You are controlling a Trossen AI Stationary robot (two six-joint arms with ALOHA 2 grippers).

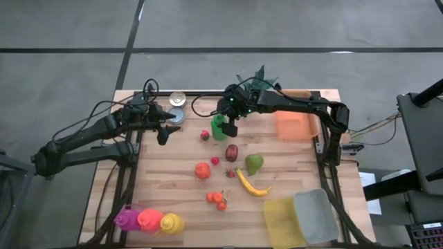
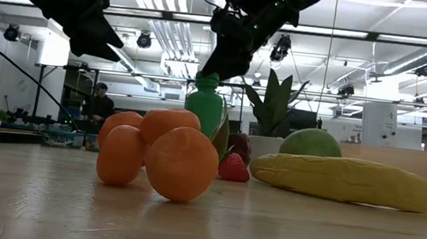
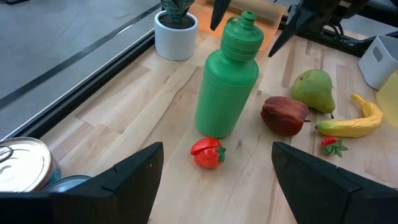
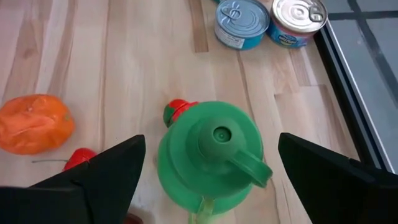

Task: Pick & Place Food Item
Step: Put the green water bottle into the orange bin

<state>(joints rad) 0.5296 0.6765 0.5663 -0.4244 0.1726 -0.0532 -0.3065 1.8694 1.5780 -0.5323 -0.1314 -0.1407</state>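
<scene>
Both grippers empty | right gripper [image 4: 205, 171] spread wide above green bottle [image 4: 211, 155] | left gripper [image 3: 214, 174] part-open | bottle: rigid, light, smooth plastic; likely grasp neck or mid-body

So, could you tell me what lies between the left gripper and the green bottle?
One strawberry, on the wood near the green bottle; otherwise bare table. The left wrist view shows it past the open left gripper.

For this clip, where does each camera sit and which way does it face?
High: overhead, straight down; both arms show.
Low: table height, across oranges; arms come from above.
Left wrist: toward bottle, past the open left gripper.
Right wrist: down on the bottle cap between the open right gripper fingers.
All four share the bottle.
</scene>
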